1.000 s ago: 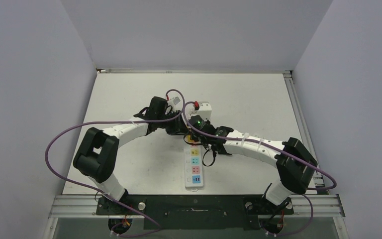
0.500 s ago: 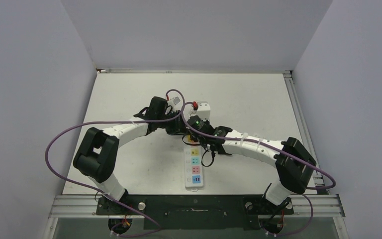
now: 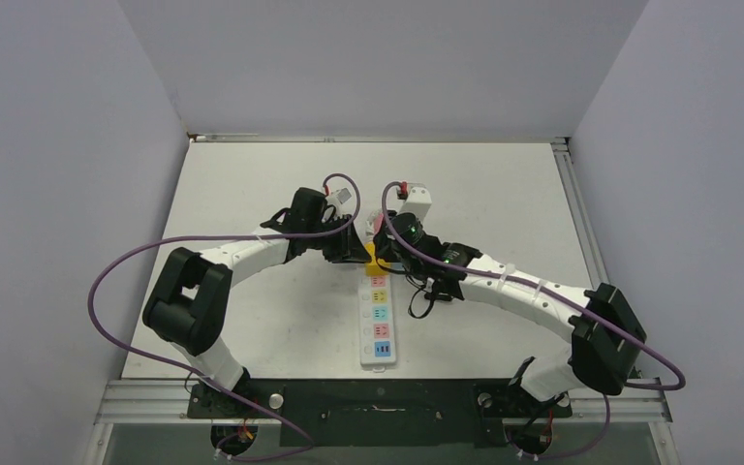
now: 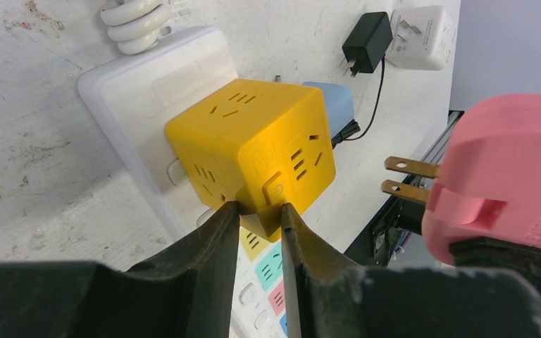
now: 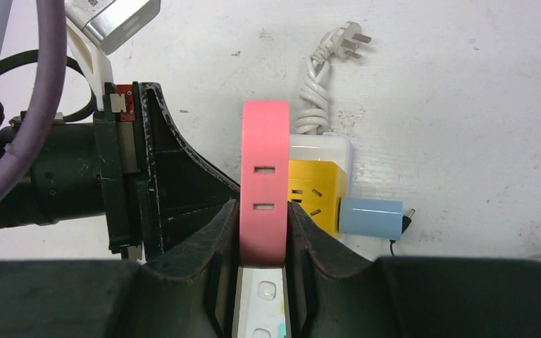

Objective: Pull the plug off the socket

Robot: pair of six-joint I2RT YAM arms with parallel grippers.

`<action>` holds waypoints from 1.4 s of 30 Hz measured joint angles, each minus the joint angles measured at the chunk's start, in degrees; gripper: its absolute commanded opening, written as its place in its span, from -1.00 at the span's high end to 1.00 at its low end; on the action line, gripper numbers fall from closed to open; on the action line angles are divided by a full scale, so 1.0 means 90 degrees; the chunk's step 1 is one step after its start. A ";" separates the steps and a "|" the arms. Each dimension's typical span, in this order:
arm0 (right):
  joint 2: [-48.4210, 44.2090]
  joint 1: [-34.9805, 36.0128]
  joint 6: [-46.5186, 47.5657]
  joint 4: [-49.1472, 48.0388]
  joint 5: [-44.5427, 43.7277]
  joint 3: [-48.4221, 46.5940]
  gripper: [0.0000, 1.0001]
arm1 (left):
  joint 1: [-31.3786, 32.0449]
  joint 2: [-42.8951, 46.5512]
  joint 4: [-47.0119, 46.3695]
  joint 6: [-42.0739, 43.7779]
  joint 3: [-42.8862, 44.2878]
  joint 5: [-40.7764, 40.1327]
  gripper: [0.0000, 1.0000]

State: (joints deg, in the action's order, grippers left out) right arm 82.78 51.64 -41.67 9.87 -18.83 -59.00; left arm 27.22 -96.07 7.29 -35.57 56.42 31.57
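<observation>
My right gripper (image 5: 264, 211) is clamped narrow on the pink plug (image 5: 264, 176), one finger flat against each side; the plug hangs clear of the power strip (image 3: 379, 334), its two metal prongs (image 4: 410, 176) bare in the air; in my left wrist view it sits at 3 o'clock of the yellow cube (image 4: 253, 148), apart from it; my left gripper (image 4: 253, 215) is nearly closed, pinching the cube's lower edge between its fingertips; the cube sits on the strip's 12 o'clock end; the strip lies flat on the table (image 3: 504, 184), running from the middle toward 6 o'clock in the top view, pastel faces up; its white cord (image 5: 315, 98) is coiled at the 12 o'clock end; a blue block (image 5: 371, 217) lies just beside the cube, at its 3 o'clock in my right wrist view.
</observation>
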 measured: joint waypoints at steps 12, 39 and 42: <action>-0.1413 -0.1134 0.0187 0.0362 -0.0083 0.0933 0.89 | 0.0007 0.0107 0.0129 0.0389 -0.0070 -0.0398 -0.57; -0.0274 -0.3315 0.0911 0.0029 0.2514 0.1977 0.06 | 0.0010 0.1256 0.0172 0.0867 -0.0483 -0.1122 -0.81; -0.0274 -0.3327 0.0937 0.0070 0.2341 0.1977 -0.10 | 0.0010 0.1200 0.0175 0.0857 -0.0483 -0.1095 -0.81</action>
State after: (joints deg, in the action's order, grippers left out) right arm 80.31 21.69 -33.23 10.50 2.24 -41.21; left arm 27.31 -85.27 8.86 -27.86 52.07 21.71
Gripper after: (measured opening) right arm 0.485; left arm 0.906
